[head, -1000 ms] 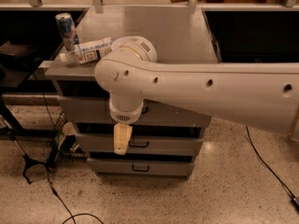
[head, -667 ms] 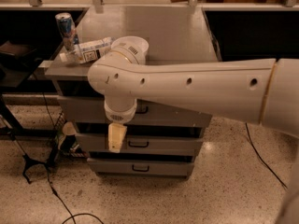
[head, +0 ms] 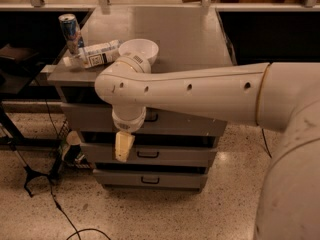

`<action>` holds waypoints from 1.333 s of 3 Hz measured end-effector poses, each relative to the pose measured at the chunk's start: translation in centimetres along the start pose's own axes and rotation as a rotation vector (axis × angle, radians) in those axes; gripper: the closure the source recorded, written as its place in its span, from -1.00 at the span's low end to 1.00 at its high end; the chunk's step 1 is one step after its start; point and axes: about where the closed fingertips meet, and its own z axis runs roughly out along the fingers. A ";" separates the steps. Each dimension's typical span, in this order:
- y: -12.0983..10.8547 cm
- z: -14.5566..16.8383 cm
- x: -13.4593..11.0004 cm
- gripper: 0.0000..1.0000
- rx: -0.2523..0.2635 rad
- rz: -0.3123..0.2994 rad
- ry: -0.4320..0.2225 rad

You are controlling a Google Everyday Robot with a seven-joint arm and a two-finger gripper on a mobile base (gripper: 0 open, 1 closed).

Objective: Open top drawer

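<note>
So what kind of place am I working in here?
Probably a robot test lab: grey metal drawer cabinet, loose cables on speckled floor, jaws hanging just under the top drawer.

My end effector [head: 123, 146] by the desk [head: 185, 29] front.
It hangs under the front edge, just below the top drawer [head: 192, 123], left of its handle [head: 152, 118].

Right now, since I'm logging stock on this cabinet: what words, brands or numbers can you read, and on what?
None can be read.
Upright blue-and-silver drinks can: print too blurred.
White plastic bottle lying on its side: label too blurred.
White bowl, grey metal top drawer: no markings seen.
Yellowish claw, hanging before the middle drawer: no markings seen.
</note>
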 end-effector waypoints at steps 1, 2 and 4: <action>-0.3 1.2 -0.1 -1.00 -0.020 0.017 0.009; -0.4 2.3 0.2 -1.00 -0.053 0.011 0.011; 0.0 4.1 1.8 -1.00 -0.117 -0.026 0.015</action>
